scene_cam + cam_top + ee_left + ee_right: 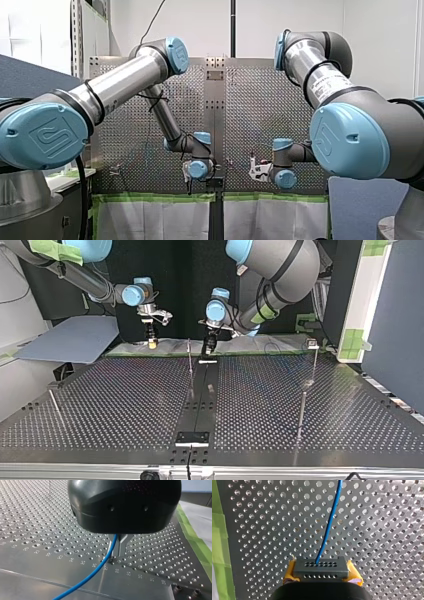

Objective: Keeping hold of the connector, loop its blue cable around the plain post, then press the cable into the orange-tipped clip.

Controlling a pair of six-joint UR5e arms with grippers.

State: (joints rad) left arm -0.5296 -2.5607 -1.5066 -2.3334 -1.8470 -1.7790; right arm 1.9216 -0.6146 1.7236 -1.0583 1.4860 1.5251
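Blue cable, one length: leaves the connector and runs out ahead over the perforated table; by my reading it is not yet round any post.

Grey connector, one: clamped between the yellow pads of my right pincer, with its cable side facing away from the wrist (so the lead can pay out while I keep my grip, as I judge).

Black left pincer, metal fingers: drawn together low over the table. The cable comes out at their root and trails off to one side. I read it as nipping the cable, probably to steer the loop.

Thin post, one: upright, just beside the left pincer in the top view.

Orange-tipped clip: not made out in any view.
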